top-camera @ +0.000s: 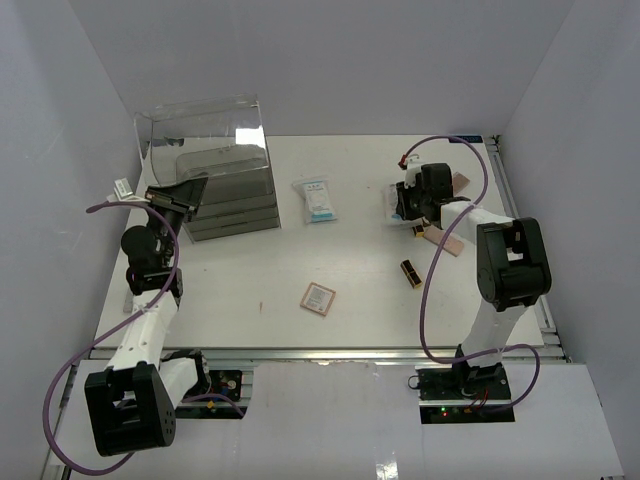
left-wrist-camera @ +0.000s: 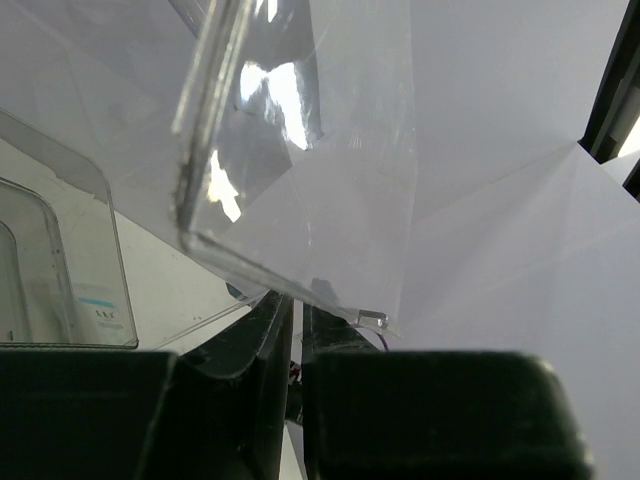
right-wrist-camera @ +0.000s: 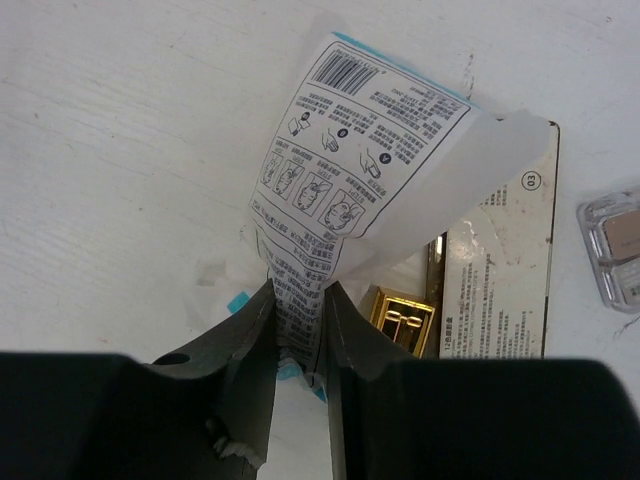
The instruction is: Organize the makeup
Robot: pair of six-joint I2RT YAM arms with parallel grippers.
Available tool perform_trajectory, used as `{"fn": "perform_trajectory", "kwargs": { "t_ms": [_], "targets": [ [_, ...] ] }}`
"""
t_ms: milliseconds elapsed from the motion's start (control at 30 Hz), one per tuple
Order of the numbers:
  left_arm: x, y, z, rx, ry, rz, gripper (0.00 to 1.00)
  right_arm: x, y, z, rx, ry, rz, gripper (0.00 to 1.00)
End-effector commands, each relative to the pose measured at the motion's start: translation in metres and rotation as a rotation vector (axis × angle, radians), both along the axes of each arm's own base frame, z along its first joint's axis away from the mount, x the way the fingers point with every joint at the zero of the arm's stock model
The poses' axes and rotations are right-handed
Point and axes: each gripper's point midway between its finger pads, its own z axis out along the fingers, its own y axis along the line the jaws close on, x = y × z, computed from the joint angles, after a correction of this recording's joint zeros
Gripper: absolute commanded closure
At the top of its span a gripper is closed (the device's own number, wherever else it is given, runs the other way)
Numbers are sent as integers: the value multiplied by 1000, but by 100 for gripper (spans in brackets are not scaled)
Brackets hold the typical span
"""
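Makeup packet (right-wrist-camera: 360, 150) in right hand (right-wrist-camera: 300, 295) — barcode only in the wrist view.

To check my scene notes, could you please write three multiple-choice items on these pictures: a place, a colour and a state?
1. Where does the square pink palette lie on the table? A near its front middle; B at its far left corner; C at its far right corner.
2. What colour marks the white label of the lone packet at mid-table? A red; B blue; C yellow.
3. How is the right hand? A wide open; B shut on nothing; C shut on a printed packet.
Key: 1 A, it lies alone there in the top view; 2 B, blue print on white; 3 C, the packet's edge sits pinched in it.
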Motion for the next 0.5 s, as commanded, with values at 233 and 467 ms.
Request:
{"fn": "perform_trajectory", "kwargs": {
  "t_ms": [233, 467],
  "targets": [
    [-7, 1, 42, -7, -90, -3, 79, -90, 73, 108, 59, -294, 726, 92],
    [-7, 2, 48, -22, -89, -6, 78, -177, 153, 140, -153, -442, 1250, 92]
  ]
}}
